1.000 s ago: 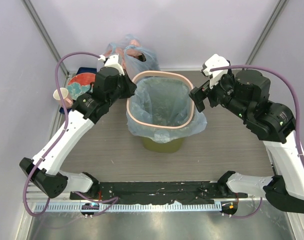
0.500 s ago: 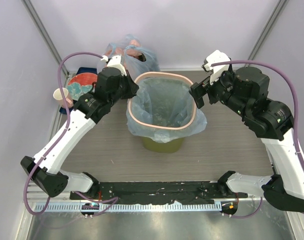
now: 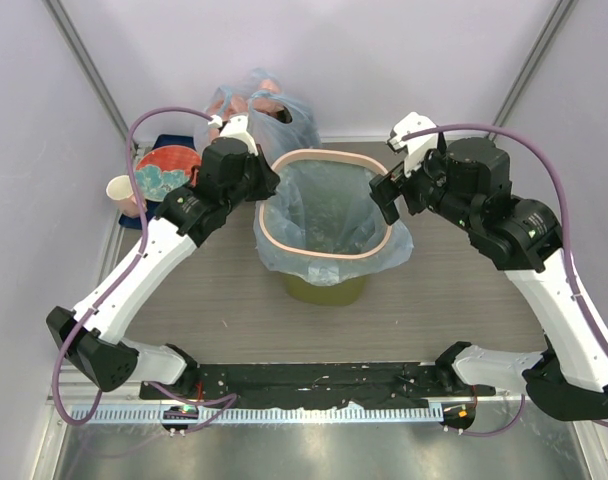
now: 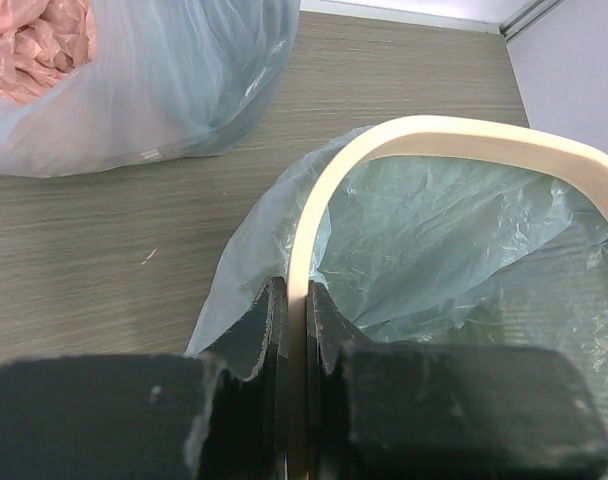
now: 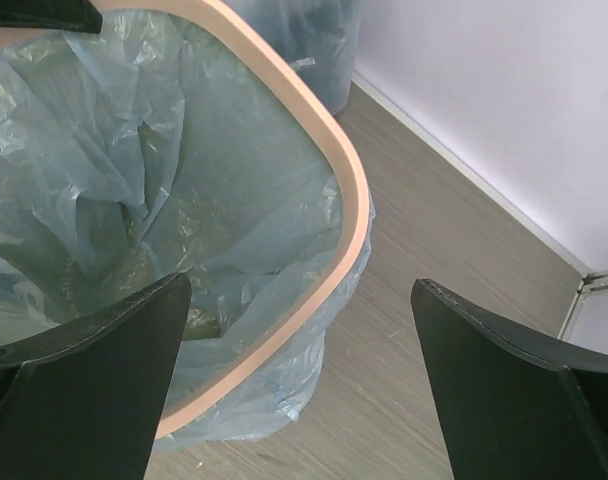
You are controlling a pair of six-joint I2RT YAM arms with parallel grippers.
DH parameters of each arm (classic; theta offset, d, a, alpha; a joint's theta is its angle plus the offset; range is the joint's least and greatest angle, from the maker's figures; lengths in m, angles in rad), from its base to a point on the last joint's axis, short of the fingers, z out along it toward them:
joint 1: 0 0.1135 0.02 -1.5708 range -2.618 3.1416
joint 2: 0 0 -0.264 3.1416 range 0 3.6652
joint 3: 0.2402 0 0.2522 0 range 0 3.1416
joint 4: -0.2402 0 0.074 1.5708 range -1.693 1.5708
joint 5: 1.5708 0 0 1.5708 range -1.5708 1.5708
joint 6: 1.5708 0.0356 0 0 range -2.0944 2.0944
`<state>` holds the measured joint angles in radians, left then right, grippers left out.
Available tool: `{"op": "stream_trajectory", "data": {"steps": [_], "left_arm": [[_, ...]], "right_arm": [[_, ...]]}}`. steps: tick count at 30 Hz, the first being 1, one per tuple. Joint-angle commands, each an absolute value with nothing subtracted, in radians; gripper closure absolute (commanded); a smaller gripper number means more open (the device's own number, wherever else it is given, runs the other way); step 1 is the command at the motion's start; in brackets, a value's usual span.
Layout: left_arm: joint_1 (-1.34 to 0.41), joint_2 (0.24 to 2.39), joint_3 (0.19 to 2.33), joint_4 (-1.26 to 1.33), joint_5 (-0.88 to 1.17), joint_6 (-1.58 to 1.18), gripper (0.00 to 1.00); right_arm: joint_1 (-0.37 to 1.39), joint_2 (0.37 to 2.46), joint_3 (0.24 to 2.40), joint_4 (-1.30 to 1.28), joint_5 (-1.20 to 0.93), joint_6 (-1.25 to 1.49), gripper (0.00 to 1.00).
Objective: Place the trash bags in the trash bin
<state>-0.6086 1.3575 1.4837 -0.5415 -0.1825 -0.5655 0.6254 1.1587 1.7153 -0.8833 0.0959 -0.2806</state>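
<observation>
grey wood-grain table (image 3: 454, 290), pale lilac walls all round. the trash bin (image 3: 326, 290) sits centre frame, and the thin blue trash bag (image 3: 324, 200) is already in it, lining it and spilling out under the pink rim. the left wrist view tells it plainly: left gripper (image 4: 296, 300) pinched tight on the bin's rim, while from overhead it's just a dark lump there. right gripper (image 5: 302, 283) spread wide, one finger over the liner, one over the table. knotted bag (image 3: 259, 100) with pink lumps upper left. plate (image 3: 164, 170) and cup (image 3: 119, 190) show only from above. plastic hides most of the bin's sides.
</observation>
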Motion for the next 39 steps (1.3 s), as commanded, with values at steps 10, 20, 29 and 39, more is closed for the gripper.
{"op": "stream_trajectory", "data": {"steps": [10, 20, 29, 39], "left_arm": [[-0.615, 1.365, 1.468, -0.462, -0.205, -0.594, 1.00], [-0.623, 1.373, 1.445, -0.428, -0.209, -0.543, 1.00], [-0.623, 1.348, 1.460, -0.471, -0.212, -0.491, 0.71], [-0.620, 1.321, 1.531, -0.428, -0.224, -0.416, 0.32]], "right_arm": [[0.595, 1.163, 1.664, -0.835, 0.015, -0.252, 0.01], [0.577, 1.161, 1.629, -0.833, 0.015, -0.247, 0.02], [0.494, 1.164, 1.646, -0.834, -0.112, -0.215, 0.02], [0.437, 1.187, 1.697, -0.836, -0.183, -0.213, 0.02]]}}
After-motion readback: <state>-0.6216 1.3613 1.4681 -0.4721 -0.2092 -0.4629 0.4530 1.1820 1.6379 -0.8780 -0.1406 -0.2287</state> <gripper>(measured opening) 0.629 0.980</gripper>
